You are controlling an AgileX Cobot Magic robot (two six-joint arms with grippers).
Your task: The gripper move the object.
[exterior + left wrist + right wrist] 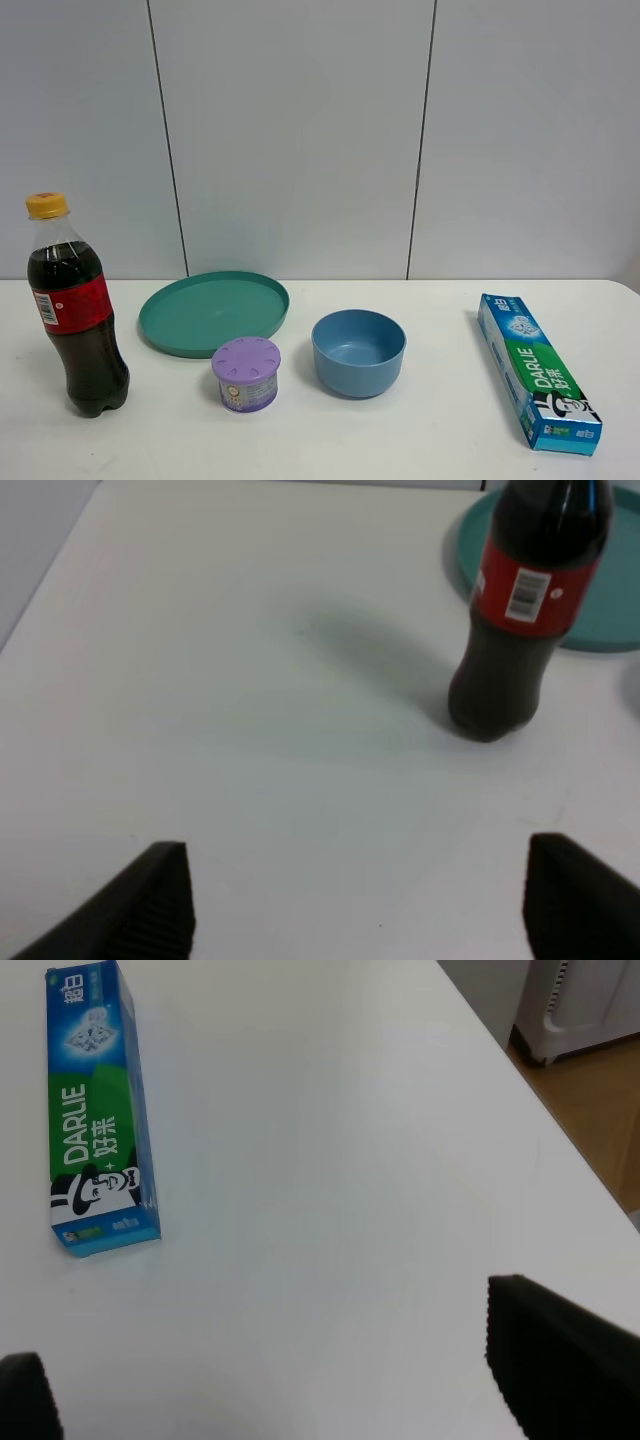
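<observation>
You see the bottle point(75, 310) standing upright at the far left of the white table point(430, 440), its yellow cap on, cola dark behind a red label. Just to its right lies the green plate point(212, 312); in front of the plate's near edge sits the purple-lidded jar point(246, 373), and beside that the blue bowl point(358, 351). Well apart, at the right of the table, the toothpaste box point(538, 372) lies flat.

From the left wrist you see the left gripper point(355, 905) with its two dark fingers point(150, 905) spread wide over bare table, nothing between them; the bottle point(520, 630) stands ahead of it, apart from both fingers, with the plate's point(610, 600) rim behind.

From the right wrist you see the right gripper point(270, 1380) likewise spread, its fingers point(560, 1360) gripping nothing above the bare tabletop, the box point(98, 1110) lying well ahead of them.
</observation>
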